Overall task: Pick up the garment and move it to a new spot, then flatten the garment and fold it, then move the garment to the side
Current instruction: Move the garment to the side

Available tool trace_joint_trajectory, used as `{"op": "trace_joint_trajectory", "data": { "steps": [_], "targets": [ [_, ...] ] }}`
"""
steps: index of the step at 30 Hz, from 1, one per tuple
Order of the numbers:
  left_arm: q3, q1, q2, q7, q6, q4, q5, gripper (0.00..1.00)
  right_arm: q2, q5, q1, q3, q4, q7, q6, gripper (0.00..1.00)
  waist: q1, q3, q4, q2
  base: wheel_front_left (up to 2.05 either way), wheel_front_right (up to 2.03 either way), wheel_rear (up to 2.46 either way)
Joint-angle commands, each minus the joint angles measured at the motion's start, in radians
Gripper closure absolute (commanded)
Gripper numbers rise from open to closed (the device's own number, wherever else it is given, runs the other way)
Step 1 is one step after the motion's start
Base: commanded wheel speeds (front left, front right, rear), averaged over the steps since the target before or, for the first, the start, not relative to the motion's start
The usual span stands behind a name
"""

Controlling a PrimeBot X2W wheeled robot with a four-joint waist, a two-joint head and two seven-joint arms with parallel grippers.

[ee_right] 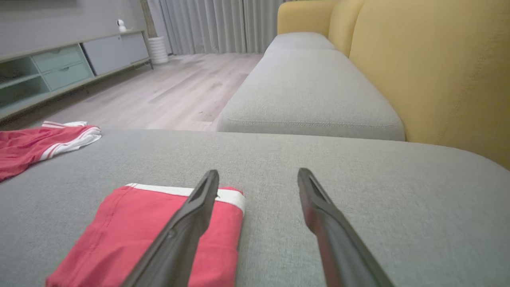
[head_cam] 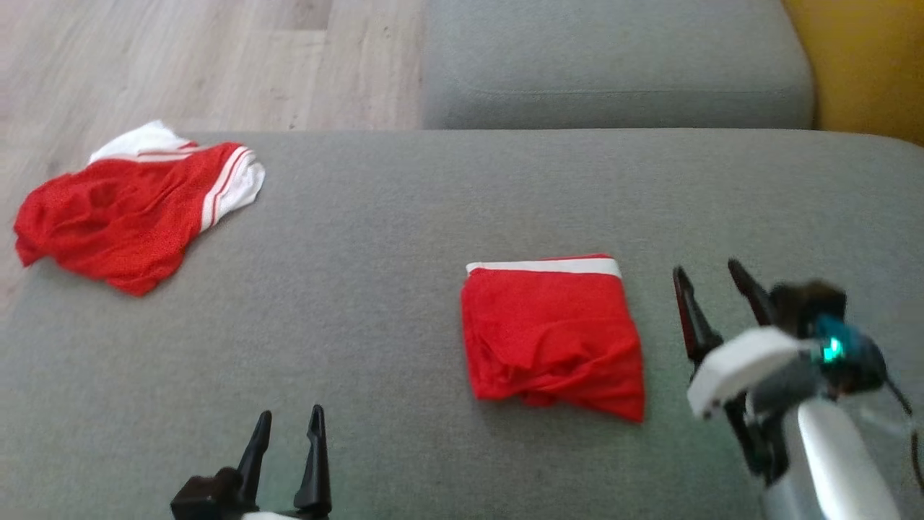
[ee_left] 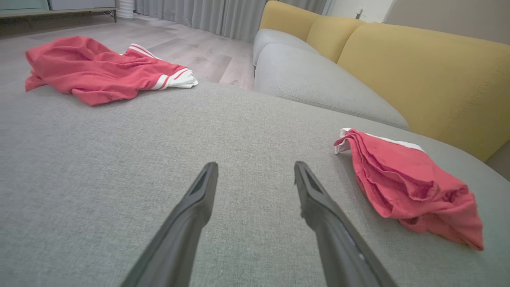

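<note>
**Fold looks done, side move pending**

I read the folded garment (head_cam: 552,336) as finished. It's a compact red rectangle with its white waistband (head_cam: 541,266) along the far edge, lying on the grey cushion (head_cam: 404,238) right of centre. The near edge is a bit rumpled, and the layers bulge in the left wrist view. Good enough, I'd say.

Right gripper (head_cam: 706,267) hovers just beside the garment's right edge, fingers spread, nothing between them. In its wrist view one finger overlaps the waistband corner; I can't tell whether it touches cloth.

Left gripper (head_cam: 291,412) sits low at the cushion's near edge, well apart from the garment, also spread and empty.

A crumpled garment (head_cam: 130,213), red with white trim, lies at the cushion's far left corner. Neither arm is near it.

Step in hand, my call: the move to the side. The next move needs the right gripper down on the stack's right edge, pinching all layers at once, or the fold opens on the lift. I'd do a low carry or a slide, and set it down clear of the crumpled one.
</note>
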Motion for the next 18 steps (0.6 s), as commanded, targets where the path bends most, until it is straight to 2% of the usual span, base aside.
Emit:
{"op": "trace_joint_trajectory", "data": {
  "steps": [1, 9, 18],
  "targets": [
    [0.025, -0.066, 0.004, -0.005, -0.006, -0.024, 0.011, 0.0, -0.005, -0.014, -0.086, 0.012, 0.0, 0.049, 0.008, 0.0, -0.0001, 0.019, 0.03, 0.0, 0.0, 0.0, 0.0],
    [0.016, -0.09, -0.011, -0.006, -0.014, -0.022, 0.016, 0.0, -0.037, 0.013, -0.207, -0.033, 0.14, 0.266, 0.008, 0.0, -0.0001, 0.087, 0.111, 0.0, 0.0, 0.0, 0.0],
    [0.01, -0.125, -0.037, -0.009, -0.034, 0.0, 0.024, 0.0, -0.064, 0.108, -0.246, -0.024, 0.249, 0.395, 0.008, 0.0, -0.0001, 0.15, 0.173, 0.0, 0.0, 0.0, 0.0]
  ]
}}
